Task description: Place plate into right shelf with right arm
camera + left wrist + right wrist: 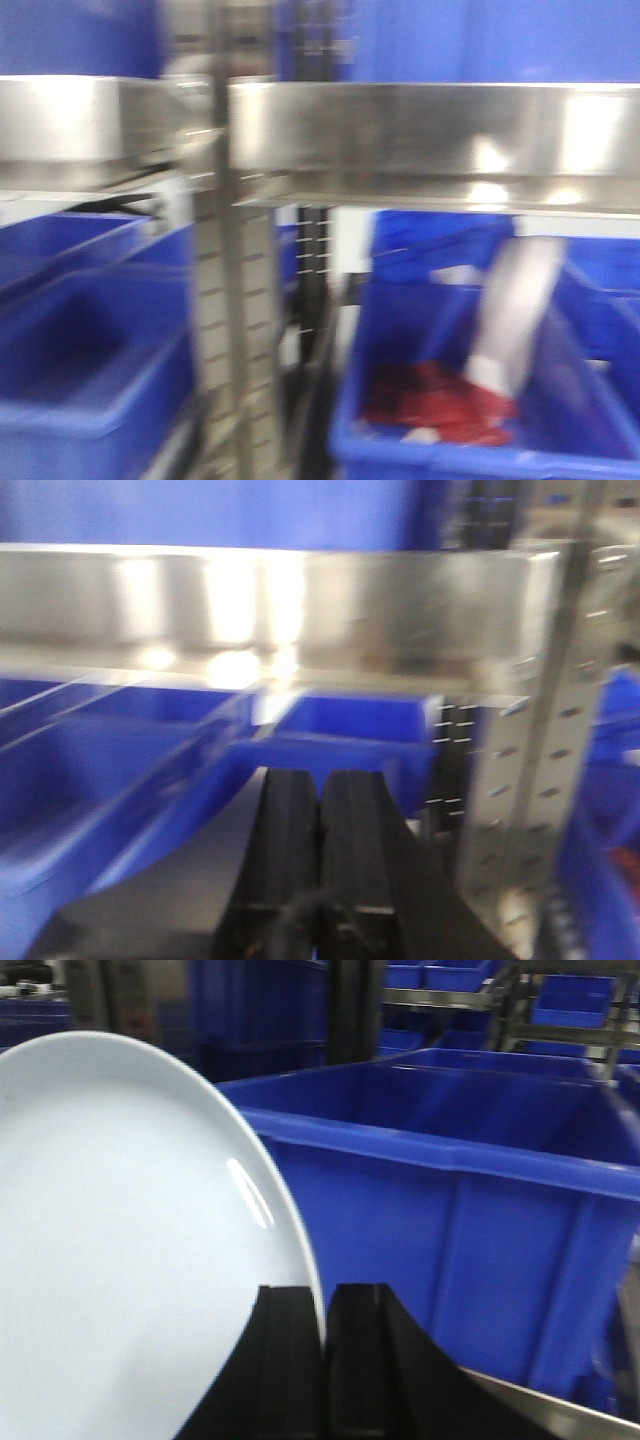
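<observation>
On my left side, the left gripper has its 2 black fingers pressed together with nothing between them. It hangs in front of a steel rail and the blue bins beyond it, and it has no part in this job.

The front view is badly smeared. In it, the left blue bin comes first, then the perforated upright. To the right of that, the broad shiny rail of the right shelf runs across the top. Under that rail stands the right blue bin, with red things lying in its bottom. A pale, tilted slab in that bin is, I judge, another white thing, not the plate.

My right wrist view is sharper. The plate fills its left half, white and glossy, and the right gripper is clamped on its rim, 1 finger on each face. To the right of the plate is a large blue bin, near the plate's edge but apart from it.

I judge the pick-up done and the carry to the shelf mostly done: the plate is in my grasp and at the shelf, but not set down. What is left is to lower or slide it to a resting place on the shelf, open the fingers and draw the right arm back.
</observation>
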